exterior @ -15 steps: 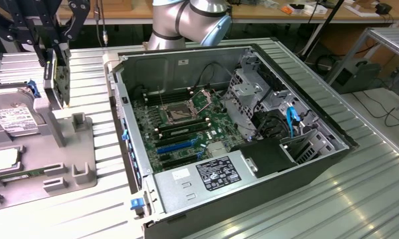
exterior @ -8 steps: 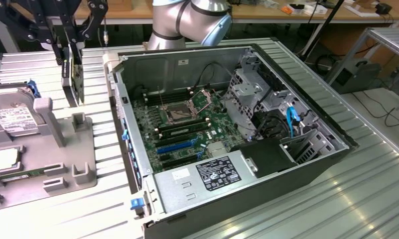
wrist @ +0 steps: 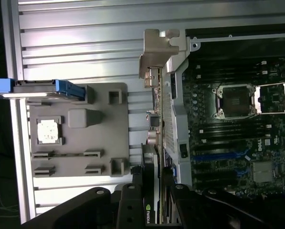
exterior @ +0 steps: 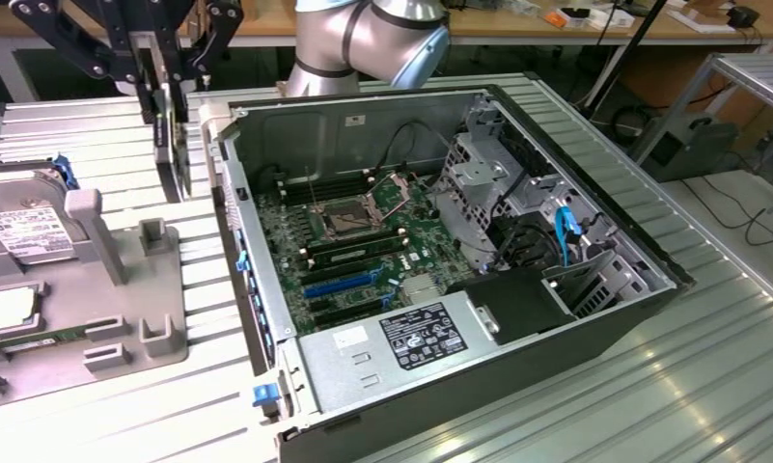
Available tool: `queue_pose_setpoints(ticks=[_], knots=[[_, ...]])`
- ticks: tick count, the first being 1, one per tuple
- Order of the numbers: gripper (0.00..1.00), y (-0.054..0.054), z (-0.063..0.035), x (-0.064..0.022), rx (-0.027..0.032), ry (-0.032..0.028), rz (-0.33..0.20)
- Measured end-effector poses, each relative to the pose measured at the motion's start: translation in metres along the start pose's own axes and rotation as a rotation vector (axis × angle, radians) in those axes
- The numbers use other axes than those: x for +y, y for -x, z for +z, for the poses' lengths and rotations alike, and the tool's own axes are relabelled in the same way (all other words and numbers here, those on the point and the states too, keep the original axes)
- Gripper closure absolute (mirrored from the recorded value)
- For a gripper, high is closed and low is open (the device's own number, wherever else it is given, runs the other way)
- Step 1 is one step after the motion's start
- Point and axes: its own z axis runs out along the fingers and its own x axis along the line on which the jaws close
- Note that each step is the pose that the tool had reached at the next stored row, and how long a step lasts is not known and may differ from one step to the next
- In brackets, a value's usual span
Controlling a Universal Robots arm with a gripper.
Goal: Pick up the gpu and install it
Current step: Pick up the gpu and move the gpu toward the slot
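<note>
Gripper [exterior: 170, 96], black with linked fingers, is clamped on the gpu [exterior: 171, 149], a thin card with a dark shroud and a silver metal bracket, which hangs edge-down beneath it. The wrist view has the card [wrist: 150, 162] edge-on between the fingers [wrist: 132, 195], bracket end farthest from them. The card sits over the strip of ribbed metal table [exterior: 695, 386] between the grey moulded fixture tray [exterior: 142, 299] and the wall of the open black tower case [exterior: 644, 318]; its lower edge clears the table. Step in hand, as judged: pick-up done, card in transit, installation not yet begun. Seating it would call for bringing the card across the case wall, lining its connector edge up with a blue expansion slot [exterior: 341, 283] on the green motherboard [exterior: 360, 241], and turning the bracket toward the slotted case wall, with a straight, square press. Risk, as judged: catching the case rim or the grey drive cage [exterior: 489, 183]. A grey hard drive with a white label [exterior: 19, 231] rests on the tray. The table is slatted bright metal. Beyond it are a wooden bench [exterior: 554, 24] and loose cables [exterior: 747, 203] on the floor at the exterior view's right.
</note>
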Motion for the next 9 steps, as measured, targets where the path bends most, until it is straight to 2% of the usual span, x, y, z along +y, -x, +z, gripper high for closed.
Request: queue_pose_setpoints(ticks=[2, 9], knots=[[0.73, 0.006, 0.0002, 0.0004, 0.0, 0.0, 0.0], [0.73, 0.016, 0.0005, 0.0011, -0.0001, 0.0001, 0.0]])
